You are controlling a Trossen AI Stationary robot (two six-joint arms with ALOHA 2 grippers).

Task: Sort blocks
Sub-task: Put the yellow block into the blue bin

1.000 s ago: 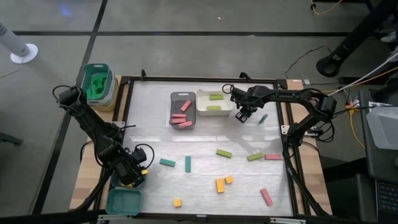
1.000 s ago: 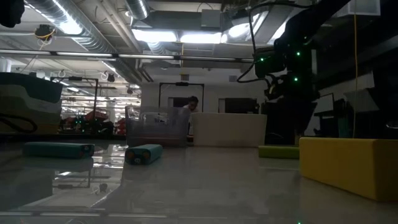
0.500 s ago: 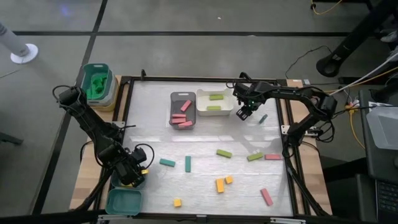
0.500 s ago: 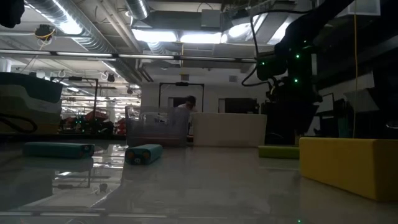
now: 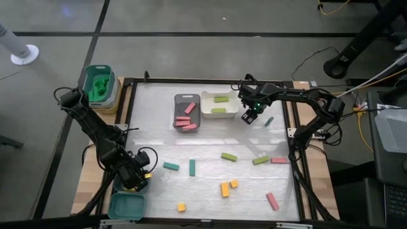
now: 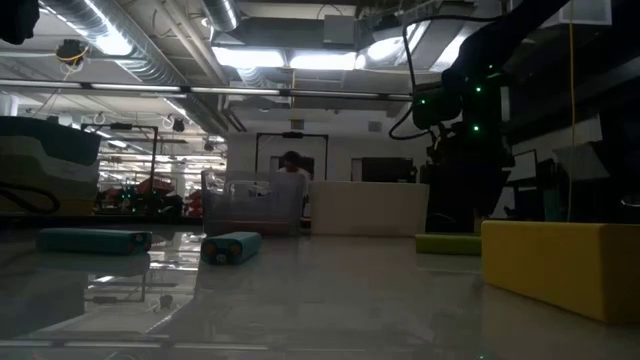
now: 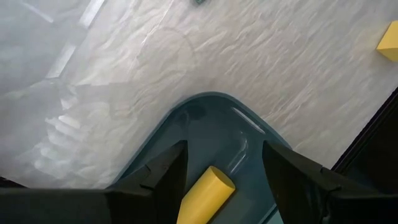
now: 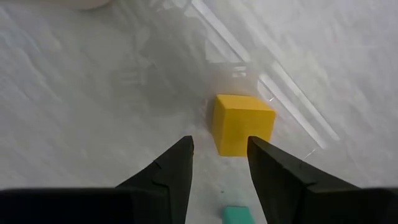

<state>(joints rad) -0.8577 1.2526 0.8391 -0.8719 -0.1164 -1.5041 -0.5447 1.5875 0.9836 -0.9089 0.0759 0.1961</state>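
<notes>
The right gripper (image 8: 219,144) has its two fingers apart and nothing is between them. It hangs over the table (image 5: 159,140) just beside the right end of the white tray (image 5: 205,97). Directly in front of the fingers a yellow cube (image 8: 242,123) stands on the table, not touched by them. A small teal piece (image 8: 236,214) shows low between the fingers; I cannot tell what it is. In the high view a teal bar (image 5: 269,121) lies close to the right of this gripper.

The left gripper (image 7: 224,146) also has its fingers apart. It hangs at the table's front left corner over a teal tray (image 7: 205,106). A yellow bar (image 7: 208,191) lies in this tray between the fingers, and as far as I can see it does not touch them.

The white tray holds two green bars (image 5: 220,99). The grey tray (image 5: 176,100) touches it on the left and holds several pink bars (image 5: 185,119). Another teal tray (image 5: 89,71) with green pieces stands off the table's far left corner.

The other blocks are loose on the front half of the table: two teal bars (image 5: 170,166) on the left, two green bars (image 5: 229,156) and a pink bar (image 5: 279,160) further right, and near the front a yellow bar (image 5: 224,189) touching a yellow cube, a lone yellow cube (image 5: 181,207) and a pink bar (image 5: 272,201).
</notes>
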